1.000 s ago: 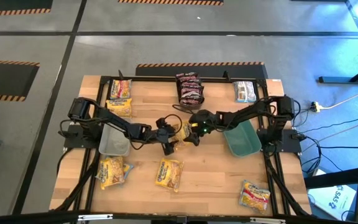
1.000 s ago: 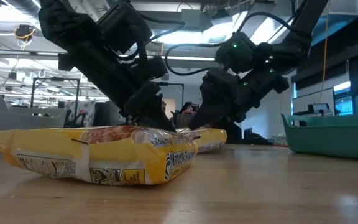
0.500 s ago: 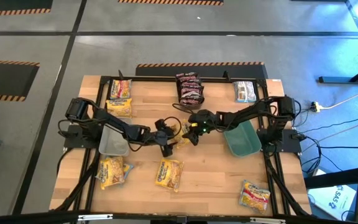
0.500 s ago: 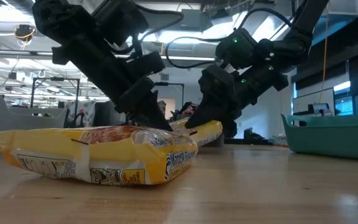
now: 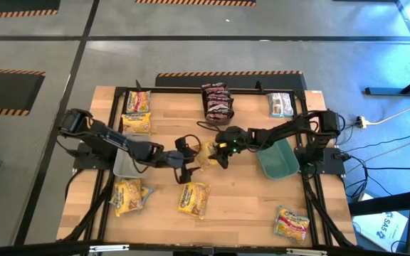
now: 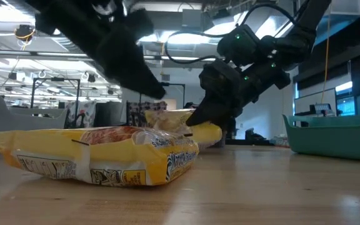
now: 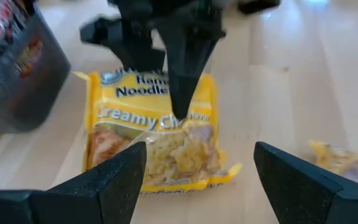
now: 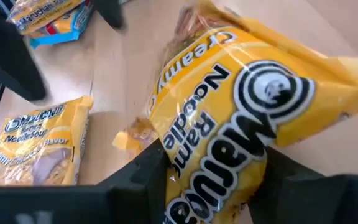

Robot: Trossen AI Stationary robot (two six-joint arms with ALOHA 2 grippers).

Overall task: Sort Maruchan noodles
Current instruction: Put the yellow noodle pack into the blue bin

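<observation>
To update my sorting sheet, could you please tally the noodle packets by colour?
Yellow packets: 6, one held by the right gripper
Dark red packets: at least 2, stacked
Silver-white packets: 1 visible
Total: at least 9

Yellow packet [image 7: 154,130] — "Ramen Noodle", "Creamy Chicken"; 2nd yellow pkt [image 8: 33,146] — "Ramen Noodle Soup".

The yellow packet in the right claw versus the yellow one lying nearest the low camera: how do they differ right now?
The held yellow packet is pinched in the right claw and tilted, one end lifted; the near yellow packet lies flat on the table, untouched. The held one sits at mid-table between both arms; the near one lies toward the front edge. Both are glossy yellow Maruchan ramen packets.
</observation>
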